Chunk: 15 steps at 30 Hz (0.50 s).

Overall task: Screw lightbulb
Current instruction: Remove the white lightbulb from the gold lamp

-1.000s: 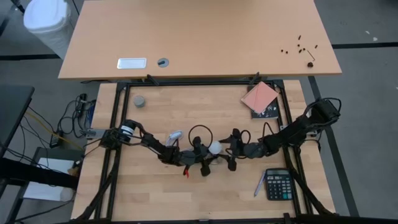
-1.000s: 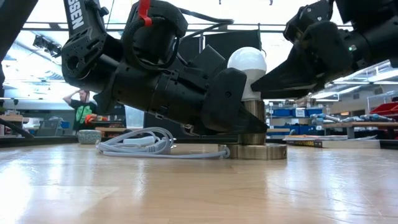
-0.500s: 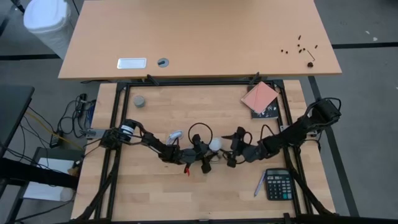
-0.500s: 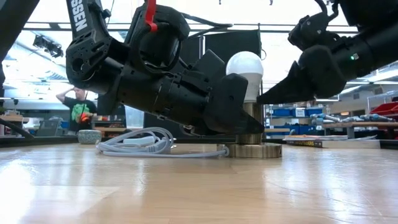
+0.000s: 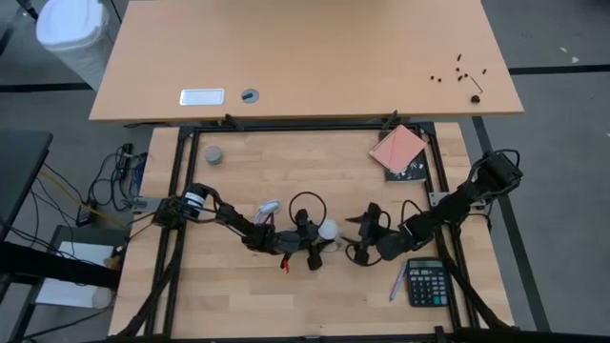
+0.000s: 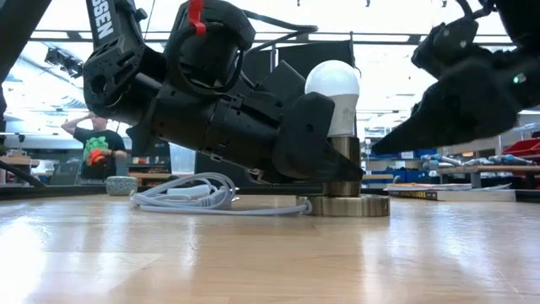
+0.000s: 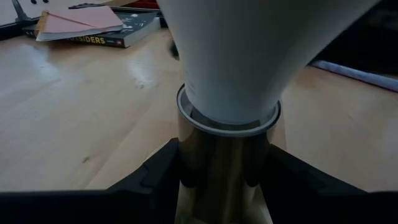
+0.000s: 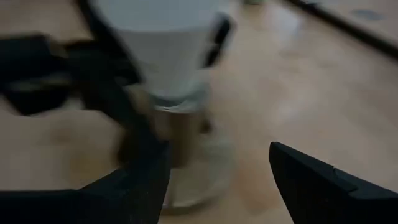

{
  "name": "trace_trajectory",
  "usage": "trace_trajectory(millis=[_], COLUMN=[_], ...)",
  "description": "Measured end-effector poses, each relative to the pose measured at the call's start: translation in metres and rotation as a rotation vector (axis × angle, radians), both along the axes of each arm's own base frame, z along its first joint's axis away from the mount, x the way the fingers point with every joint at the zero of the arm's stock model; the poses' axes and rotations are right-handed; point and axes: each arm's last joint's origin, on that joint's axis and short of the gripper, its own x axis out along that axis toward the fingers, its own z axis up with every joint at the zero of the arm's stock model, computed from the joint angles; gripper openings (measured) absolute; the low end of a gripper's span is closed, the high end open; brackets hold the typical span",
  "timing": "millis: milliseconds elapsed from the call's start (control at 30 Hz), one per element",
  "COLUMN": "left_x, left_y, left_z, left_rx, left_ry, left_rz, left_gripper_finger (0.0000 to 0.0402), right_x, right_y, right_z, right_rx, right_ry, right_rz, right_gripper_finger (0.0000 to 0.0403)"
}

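The white lightbulb (image 5: 329, 229) stands upright with its base in the brass socket column (image 6: 343, 165). The column rises from a flat round base disc (image 6: 346, 205) that lies on the table. My left gripper (image 5: 321, 238) is shut on that column just under the bulb (image 7: 230, 56). My right gripper (image 5: 362, 240) is open and empty. It hangs a little above the table to the right of the bulb, its fingers (image 8: 134, 180) pointing at it from a short way off. My left gripper pinches the socket's brass column (image 7: 224, 168) between its two fingers (image 7: 158, 174), just below the bulb's white collar. The fingers come level from the table's left. The socket stands upright, its base disc on the table.
A white cable (image 5: 268, 207) lies coiled left of the socket and shows in the low view (image 6: 181, 196). A calculator (image 5: 426, 282) and a pen (image 5: 396, 283) lie near the front right. A pink notebook (image 5: 400, 151) lies at the back right, a grey puck (image 5: 214, 154) at the back left.
My right gripper has drawn back from the bulb toward the table's right and near edges, and now stands clear of it. The bulb and socket stay where they were in my left gripper's hold.
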Motion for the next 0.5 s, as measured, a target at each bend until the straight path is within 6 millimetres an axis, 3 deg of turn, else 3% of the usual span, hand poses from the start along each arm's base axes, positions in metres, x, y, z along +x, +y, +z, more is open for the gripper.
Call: trace_trajectory(millis=[167, 367, 500], left_x=[0.000, 0.000, 0.000], left_y=[0.000, 0.001, 0.001], left_z=[0.000, 0.000, 0.000], left_rx=[0.001, 0.001, 0.001], left_ry=[0.000, -0.004, -0.004], left_rz=[0.004, 0.008, 0.014], left_gripper_finger=[0.0184, 0.0184, 0.0184], right_x=[0.006, 0.016, 0.019], right_y=[0.008, 0.000, -0.008], right_z=[0.009, 0.021, 0.020], right_rx=[0.121, 0.052, -0.006], right_ry=[-0.076, -0.174, -0.140], right_rz=[0.143, 0.152, 0.142], right_gripper_finger=[0.0278, 0.0277, 0.0276])
